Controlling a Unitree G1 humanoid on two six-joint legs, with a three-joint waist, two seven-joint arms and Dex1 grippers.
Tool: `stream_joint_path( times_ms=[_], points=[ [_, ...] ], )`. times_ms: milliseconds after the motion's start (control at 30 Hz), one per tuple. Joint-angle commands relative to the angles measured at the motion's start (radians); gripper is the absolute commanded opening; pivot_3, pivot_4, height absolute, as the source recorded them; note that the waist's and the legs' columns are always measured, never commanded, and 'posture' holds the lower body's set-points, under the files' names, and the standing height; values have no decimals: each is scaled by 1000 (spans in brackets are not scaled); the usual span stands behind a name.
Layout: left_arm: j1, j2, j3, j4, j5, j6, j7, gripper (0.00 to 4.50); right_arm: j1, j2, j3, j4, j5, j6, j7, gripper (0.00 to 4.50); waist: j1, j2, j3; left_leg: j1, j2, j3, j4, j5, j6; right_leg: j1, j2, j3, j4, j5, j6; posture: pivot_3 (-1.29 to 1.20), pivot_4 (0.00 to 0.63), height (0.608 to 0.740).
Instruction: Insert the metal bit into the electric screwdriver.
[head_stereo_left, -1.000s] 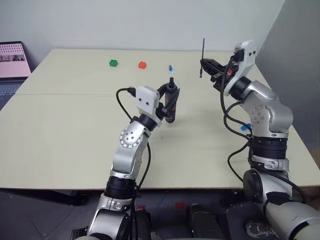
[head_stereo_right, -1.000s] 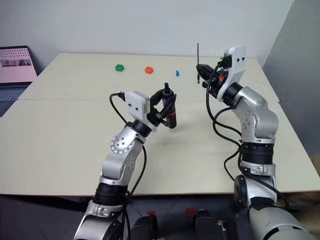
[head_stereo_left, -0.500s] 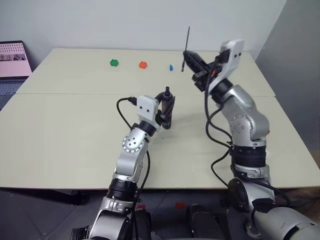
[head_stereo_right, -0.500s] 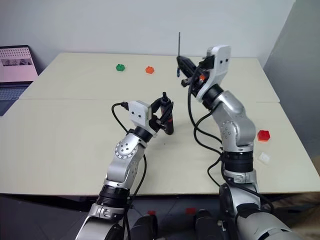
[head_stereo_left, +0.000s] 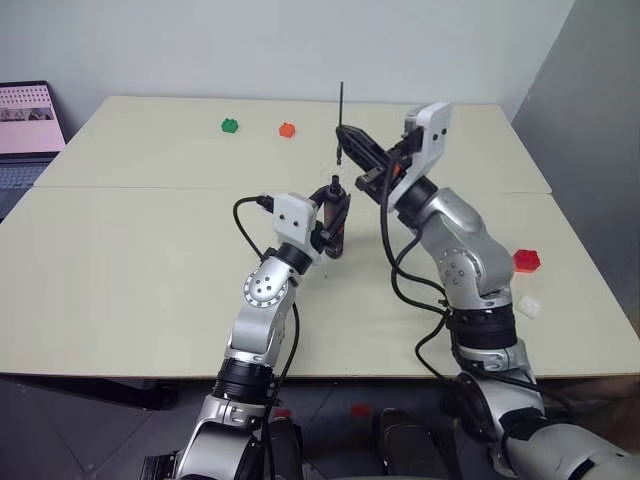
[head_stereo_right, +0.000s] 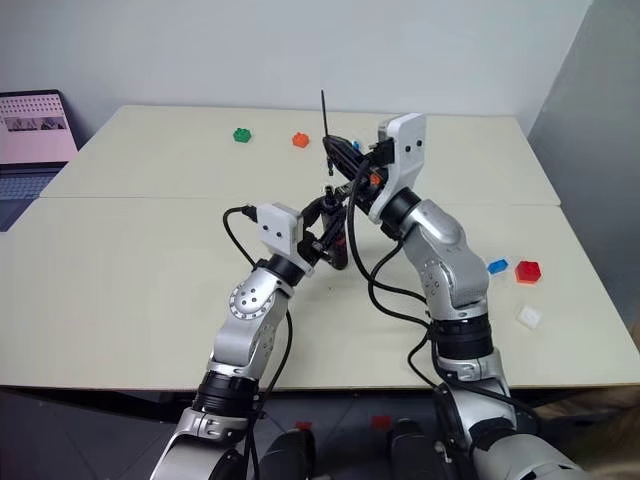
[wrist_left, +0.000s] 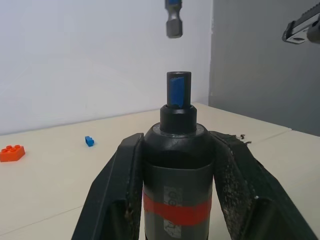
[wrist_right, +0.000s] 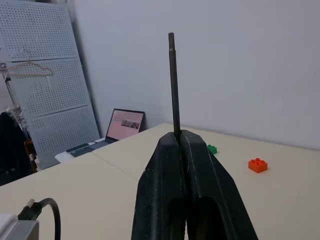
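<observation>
Risk assessment. The metal bit (head_stereo_left: 341, 108) and the socket of the electric screwdriver (head_stereo_left: 334, 222) must share one axis before the bit descends. In the left wrist view the lower end of the bit hangs above the blue socket mouth with a clear gap, apparently slightly to one side of it. If the offset is real, the bit end would strike the socket rim and skid off, or lever the screwdriver within its grip. The bit is thin and pinched only near its lower part; a side load could rotate it between the fingers. The head views also show the two arms close together, so contact between the claws is possible during descent.

Claw state. The left claw (head_stereo_left: 333, 215) is closed on the body of the electric screwdriver, one finger on each side, just above the red band. The right claw (head_stereo_left: 350, 137) is closed narrow on the metal bit, which stands upright, most of its length rising above the fingertips.

Position of parts. The electric screwdriver is held upright above the worktop (head_stereo_left: 120, 260), near its centre, socket upward. The metal bit is held higher, just above and slightly behind the screwdriver; the two do not touch. The bit projects a short way below the right fingers in the head views.

Small toy bricks lie well apart on the worktop and do not obstruct.
</observation>
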Motion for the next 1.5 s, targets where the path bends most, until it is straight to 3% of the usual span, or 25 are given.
stream_joint_path(
  times_ms=[33,1500],
  points=[
    [1,2,-1,-24,6,-13,2,1634,4,2,14,-69,13,-22,-5,0,0,0,0,0,0,0,0,0,0,0,0,0,0,0,0,0,150,740],
    [-13,11,12,3,15,-36,11,1634,84,-10,75,-66,-56,-91,-56,0,-1,0,0,0,0,0,0,0,0,0,0,0,-1,-3,-6,0,150,740]
  ],
)
